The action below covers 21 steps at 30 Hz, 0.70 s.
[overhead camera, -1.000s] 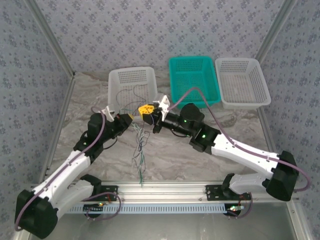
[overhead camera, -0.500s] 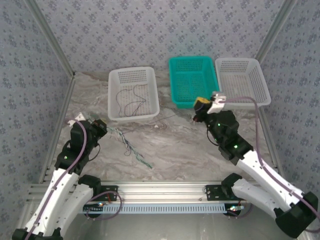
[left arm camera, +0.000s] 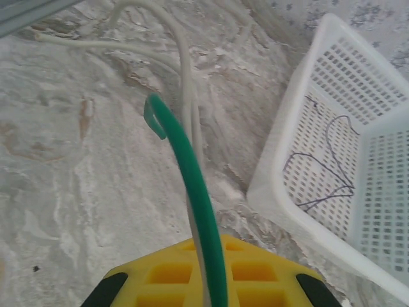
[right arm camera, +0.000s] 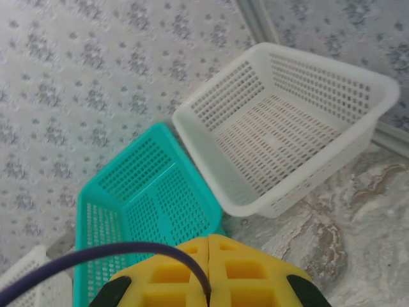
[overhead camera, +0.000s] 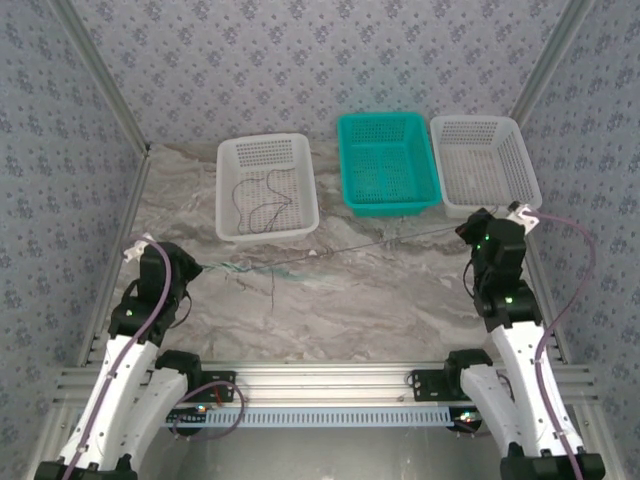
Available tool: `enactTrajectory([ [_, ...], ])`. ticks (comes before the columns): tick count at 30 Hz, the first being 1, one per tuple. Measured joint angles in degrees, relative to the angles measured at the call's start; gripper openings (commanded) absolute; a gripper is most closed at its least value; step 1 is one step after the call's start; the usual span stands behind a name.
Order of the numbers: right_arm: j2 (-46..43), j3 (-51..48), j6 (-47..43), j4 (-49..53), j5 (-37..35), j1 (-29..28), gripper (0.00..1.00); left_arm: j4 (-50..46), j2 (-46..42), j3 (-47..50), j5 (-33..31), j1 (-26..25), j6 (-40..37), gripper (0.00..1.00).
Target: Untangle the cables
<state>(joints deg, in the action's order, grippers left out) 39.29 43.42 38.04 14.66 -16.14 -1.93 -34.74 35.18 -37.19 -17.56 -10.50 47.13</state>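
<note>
The cables (overhead camera: 352, 245) span the table (overhead camera: 380, 300) between left pincer (overhead camera: 192, 268) and right pincer (overhead camera: 468, 232).

Cables (overhead camera: 300, 258): thin, string-like. Dark maroon strand (overhead camera: 380, 243): stretched taut across the table (overhead camera: 380, 300), from near the left edge to near the right. Green strand (left arm camera: 198, 211) and whitish strands (left arm camera: 185, 77): alongside it near the left edge. Second dark strand (overhead camera: 262, 200): looped loosely inside the far-left white basket (overhead camera: 228, 190).

No legible text, label, brand, number or sign on any surface.
</note>
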Motion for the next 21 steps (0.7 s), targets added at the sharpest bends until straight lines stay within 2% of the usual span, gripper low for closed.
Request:
enactTrajectory([
  [6,2.1,6.9,2.1,1.9,3.3,7.6,0.0,-2.1,3.4,-0.6,-1.4,3.1,-1.1,0.0],
  [21,4.8,17.3,5.5,4.5,1.2,11.3,0.0,-2.7,3.6,6.4,-2.6,12.2,-0.7,0.0],
])
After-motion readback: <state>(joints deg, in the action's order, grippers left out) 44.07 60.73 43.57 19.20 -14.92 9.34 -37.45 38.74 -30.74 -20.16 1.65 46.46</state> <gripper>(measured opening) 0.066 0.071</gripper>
